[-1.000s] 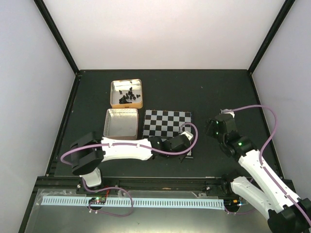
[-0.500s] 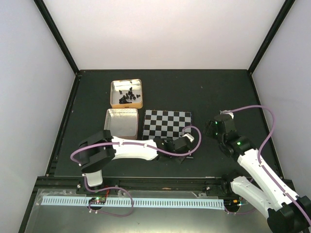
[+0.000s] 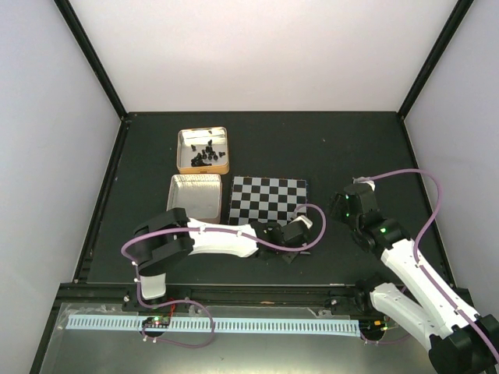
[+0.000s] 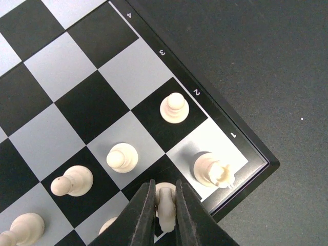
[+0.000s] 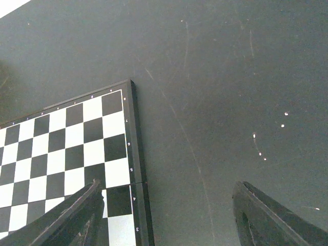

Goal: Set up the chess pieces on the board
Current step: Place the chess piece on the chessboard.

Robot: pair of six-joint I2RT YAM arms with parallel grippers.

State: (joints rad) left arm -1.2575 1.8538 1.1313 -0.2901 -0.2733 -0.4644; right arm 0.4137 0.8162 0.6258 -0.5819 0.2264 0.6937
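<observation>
At the near right corner of the board (image 4: 77, 72), a cream-white piece (image 4: 165, 205) is pinched between the two fingers of the left end effector (image 4: 165, 185), which are pressed close against it. Other cream-white pieces (image 4: 174, 107) are seen upright on the squares around. The right end effector (image 5: 169, 215) is kept spread wide above the table (image 5: 230, 77), just beside the right edge of the board. Black pieces (image 3: 204, 153) are lying in a tin (image 3: 203, 170) behind the board.
</observation>
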